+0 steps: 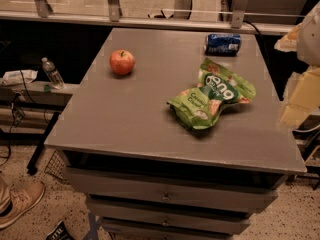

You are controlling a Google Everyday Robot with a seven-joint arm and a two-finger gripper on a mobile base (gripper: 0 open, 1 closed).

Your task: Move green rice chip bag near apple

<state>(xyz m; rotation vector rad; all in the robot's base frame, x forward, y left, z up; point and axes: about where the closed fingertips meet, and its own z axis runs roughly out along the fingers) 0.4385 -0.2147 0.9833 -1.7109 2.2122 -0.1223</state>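
Note:
The green rice chip bag [212,100] lies crinkled on the grey table top [125,114], right of centre. The apple [122,62], red with yellowish patches, stands at the far left of the table, well apart from the bag. My gripper [301,95] shows as a pale yellowish shape at the right edge of the camera view, beyond the table's right side and above it. It is to the right of the bag and touches nothing.
A blue soda can [223,43] lies on its side at the far right of the table. A water bottle [52,73] stands on a low shelf to the left. Drawers [165,196] run below the front edge. A person's shoe [17,204] is at bottom left.

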